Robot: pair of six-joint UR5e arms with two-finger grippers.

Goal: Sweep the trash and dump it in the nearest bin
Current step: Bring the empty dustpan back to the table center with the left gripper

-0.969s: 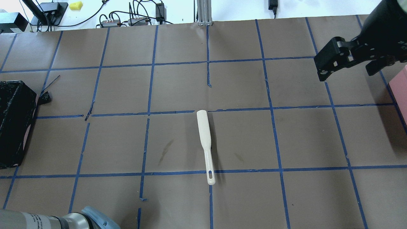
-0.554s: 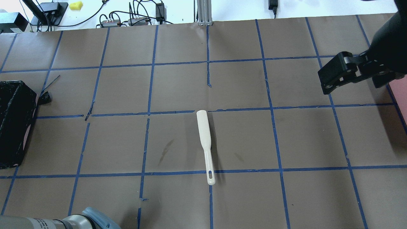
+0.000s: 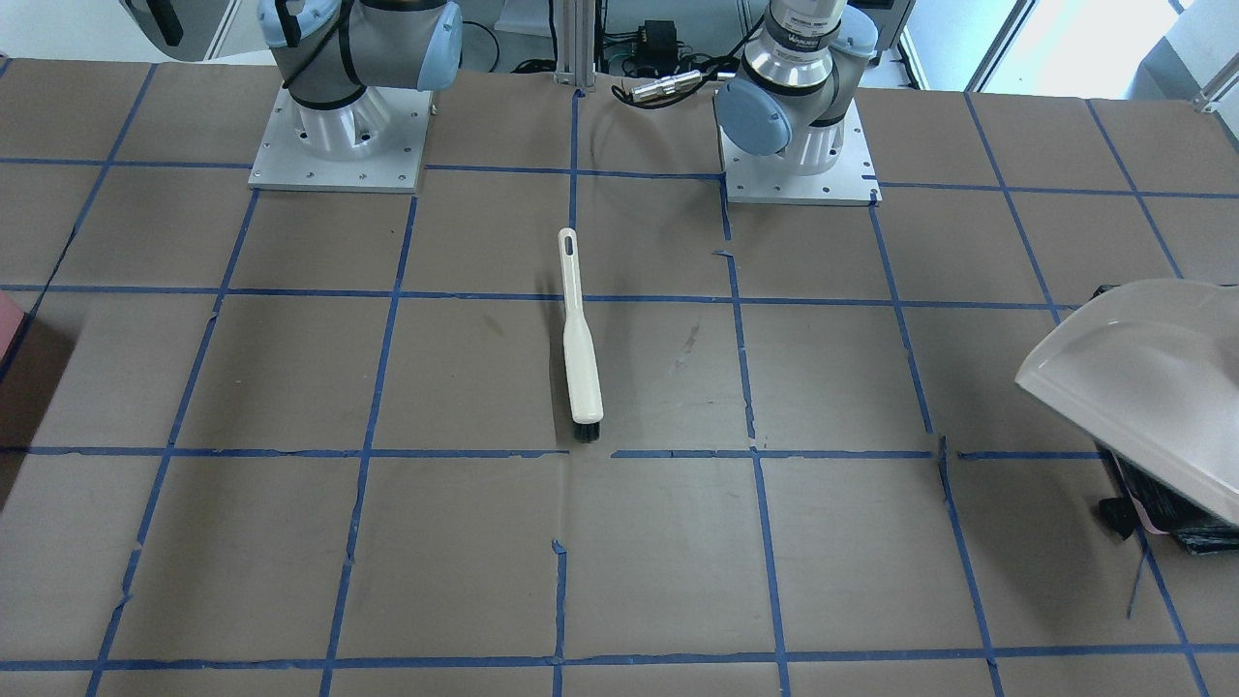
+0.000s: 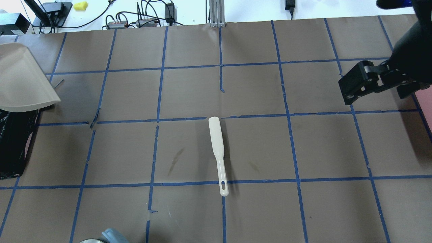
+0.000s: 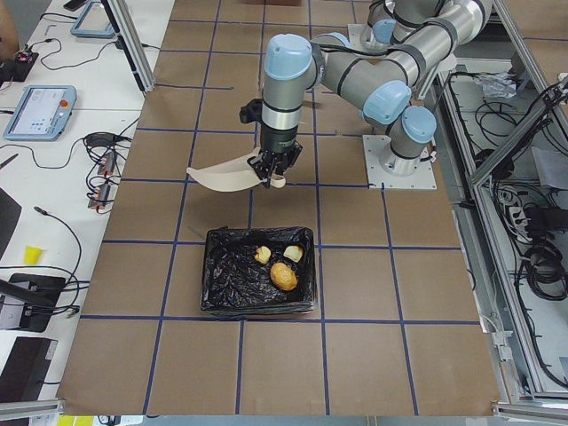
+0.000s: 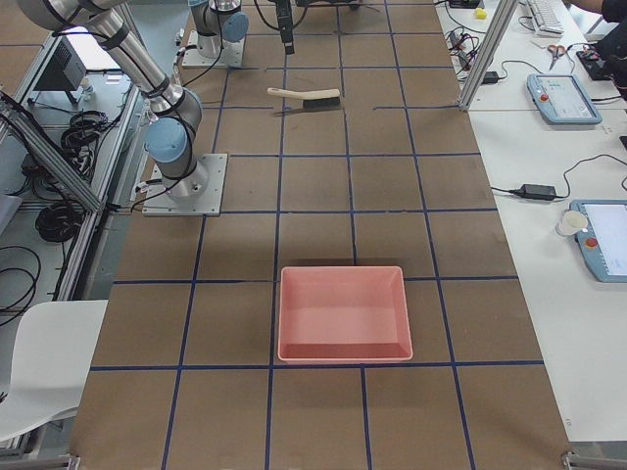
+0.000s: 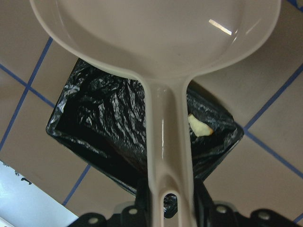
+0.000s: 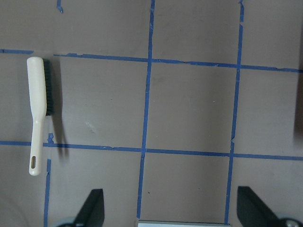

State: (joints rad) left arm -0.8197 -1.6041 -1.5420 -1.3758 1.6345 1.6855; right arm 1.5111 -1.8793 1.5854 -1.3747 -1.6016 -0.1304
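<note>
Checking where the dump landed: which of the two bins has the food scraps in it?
The black-bagged bin at the robot's left, by the dustpan: three scraps lie in it. The unlined pink bin at its right holds nothing.

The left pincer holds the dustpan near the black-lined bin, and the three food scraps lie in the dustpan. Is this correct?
Not quite. The left pincer holds the dustpan near the black-lined bin, but the three food scraps lie in the bin; the exterior left view shows them there.
</note>
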